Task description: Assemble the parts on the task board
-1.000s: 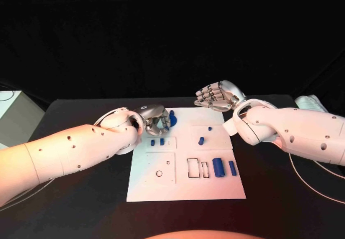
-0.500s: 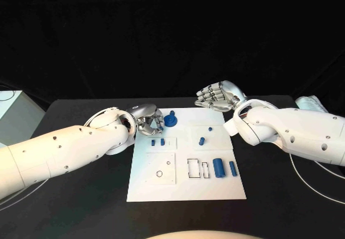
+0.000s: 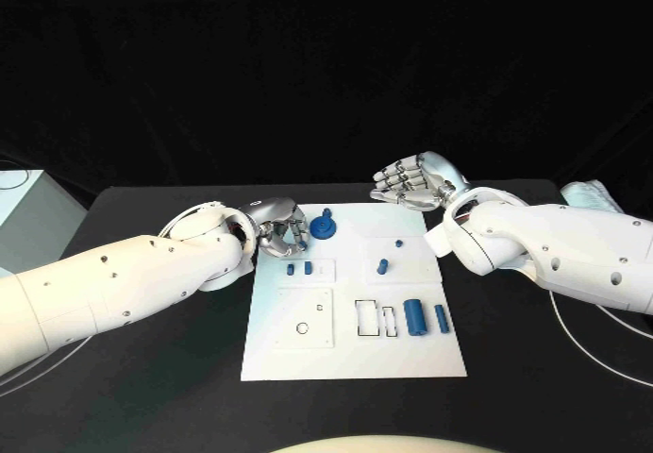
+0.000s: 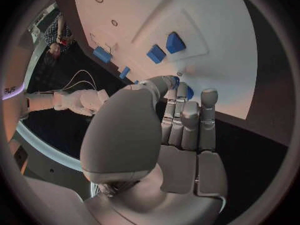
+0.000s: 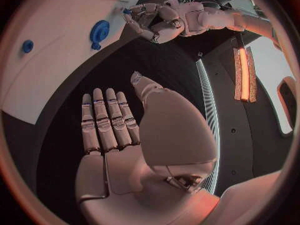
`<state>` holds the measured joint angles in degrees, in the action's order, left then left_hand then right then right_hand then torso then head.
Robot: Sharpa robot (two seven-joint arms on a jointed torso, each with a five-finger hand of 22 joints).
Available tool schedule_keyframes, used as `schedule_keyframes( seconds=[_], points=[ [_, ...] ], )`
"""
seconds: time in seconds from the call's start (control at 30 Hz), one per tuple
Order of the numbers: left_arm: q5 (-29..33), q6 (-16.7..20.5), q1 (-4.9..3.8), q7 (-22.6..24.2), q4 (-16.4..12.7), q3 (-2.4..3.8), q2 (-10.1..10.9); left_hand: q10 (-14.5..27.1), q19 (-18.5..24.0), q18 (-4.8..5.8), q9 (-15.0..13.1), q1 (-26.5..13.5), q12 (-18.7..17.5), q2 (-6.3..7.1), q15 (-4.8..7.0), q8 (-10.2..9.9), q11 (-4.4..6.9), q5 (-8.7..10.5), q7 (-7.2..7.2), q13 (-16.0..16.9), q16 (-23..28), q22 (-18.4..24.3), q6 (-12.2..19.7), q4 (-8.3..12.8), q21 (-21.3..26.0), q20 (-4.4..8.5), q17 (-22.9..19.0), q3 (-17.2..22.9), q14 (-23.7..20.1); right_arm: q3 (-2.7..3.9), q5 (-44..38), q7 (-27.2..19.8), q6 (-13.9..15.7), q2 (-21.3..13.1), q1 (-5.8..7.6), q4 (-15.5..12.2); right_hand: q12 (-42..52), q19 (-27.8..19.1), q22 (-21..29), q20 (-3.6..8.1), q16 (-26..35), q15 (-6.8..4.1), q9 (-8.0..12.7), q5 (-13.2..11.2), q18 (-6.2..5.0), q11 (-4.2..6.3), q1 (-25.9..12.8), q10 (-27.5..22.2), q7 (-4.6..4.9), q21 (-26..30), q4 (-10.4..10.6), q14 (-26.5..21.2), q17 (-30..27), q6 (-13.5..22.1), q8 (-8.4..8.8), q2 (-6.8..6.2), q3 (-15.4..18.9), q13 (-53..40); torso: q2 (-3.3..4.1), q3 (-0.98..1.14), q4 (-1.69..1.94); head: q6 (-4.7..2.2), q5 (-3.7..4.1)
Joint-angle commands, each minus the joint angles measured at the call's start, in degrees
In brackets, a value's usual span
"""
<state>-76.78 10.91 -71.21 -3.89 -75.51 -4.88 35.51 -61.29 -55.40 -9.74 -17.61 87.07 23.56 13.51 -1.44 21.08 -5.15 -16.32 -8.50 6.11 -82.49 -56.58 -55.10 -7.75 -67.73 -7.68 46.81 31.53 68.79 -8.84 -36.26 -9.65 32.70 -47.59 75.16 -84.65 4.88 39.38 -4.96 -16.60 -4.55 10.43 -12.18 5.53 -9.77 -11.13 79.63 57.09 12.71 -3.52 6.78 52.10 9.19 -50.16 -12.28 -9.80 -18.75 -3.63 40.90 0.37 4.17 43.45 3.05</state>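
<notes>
Silver fingers point(image 3: 289, 236) on my left hand point(image 3: 276, 228) are curled in at the near-left corner of the far end of the white board point(image 3: 354, 363); I see a small blue piece gripped between their tips and the thumb, and in the left wrist view they lie side by side, bent, with another blue piece just past their tips. That hand sits just beside the round blue knob point(image 3: 323, 226), apart from it as far as I can tell. My right hand point(image 3: 415, 181) hangs above the table beyond the board's far right corner, fingers straight and close together in its wrist view, palm bare, holding nothing. On the board, two small blue pegs point(image 3: 299, 269) stand side by side near my left hand, two more small pieces point(image 3: 384, 266) lie mid-board, and a fat blue cylinder point(image 3: 412, 316) and a thinner one point(image 3: 441, 319) lie beside the rectangular slots point(image 3: 365, 318). The black table point(image 3: 163, 377) surrounds the board.
</notes>
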Motion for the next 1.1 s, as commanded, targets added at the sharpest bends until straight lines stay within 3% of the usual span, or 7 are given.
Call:
schedule_keyframes(
  seconds=[0.03,0.5,1.1],
  points=[
    [-0.88,-1.85,-0.03,-0.35,0.19,0.04,-0.24,-0.4,-0.43,0.84,-0.11,-0.47,-0.33,-0.07,-0.09,-0.25,0.06,0.04,-0.07,0.07,-0.05,-0.05,-0.4,0.29,-0.27,0.15,0.02,0.0,0.13,0.02,-0.5,-0.78,-0.38,-0.01,0.0,-0.03,-0.31,-0.17,0.05,-0.04,0.21,-0.15,0.09,0.0,-0.28,-0.07,-0.02,0.38,1.01,0.06,-0.32,0.39,-0.05,-0.23,0.26,0.47,-0.11,-0.02,-0.01,0.05,-0.05,0.04,-0.04],
    [-1.85,-3.94,-0.03,-1.76,0.74,0.01,-1.09,-0.55,-0.51,0.86,-0.15,-0.42,-0.5,-0.2,-0.06,-0.29,0.09,0.0,-0.04,0.12,0.0,-0.14,-0.57,0.43,-0.34,0.15,0.01,0.16,0.13,0.02,-0.5,-0.79,-0.33,0.02,0.0,0.0,-0.31,-0.17,0.05,-0.04,0.21,-0.15,0.09,0.0,-0.28,-0.07,-0.02,0.38,1.01,0.06,-0.32,0.39,-0.05,-0.23,0.26,0.47,-0.11,-0.02,-0.01,0.03,-0.02,0.18,-0.14],
    [-2.29,-4.04,-0.03,-2.76,0.85,0.01,-1.14,-0.72,-0.64,0.88,-0.2,-0.45,-0.61,-0.3,-0.04,-0.3,0.11,-0.02,-0.04,0.17,0.01,-0.26,-0.73,0.5,-0.43,0.16,0.01,0.24,0.16,0.02,-0.5,-0.82,-0.32,0.04,0.0,0.01,-0.31,-0.17,0.05,-0.04,0.21,-0.15,0.09,0.0,-0.28,-0.07,-0.02,0.38,1.01,0.06,-0.32,0.39,-0.05,-0.23,0.26,0.47,-0.11,-0.02,-0.01,0.01,-0.02,0.1,-0.14]
  ],
)
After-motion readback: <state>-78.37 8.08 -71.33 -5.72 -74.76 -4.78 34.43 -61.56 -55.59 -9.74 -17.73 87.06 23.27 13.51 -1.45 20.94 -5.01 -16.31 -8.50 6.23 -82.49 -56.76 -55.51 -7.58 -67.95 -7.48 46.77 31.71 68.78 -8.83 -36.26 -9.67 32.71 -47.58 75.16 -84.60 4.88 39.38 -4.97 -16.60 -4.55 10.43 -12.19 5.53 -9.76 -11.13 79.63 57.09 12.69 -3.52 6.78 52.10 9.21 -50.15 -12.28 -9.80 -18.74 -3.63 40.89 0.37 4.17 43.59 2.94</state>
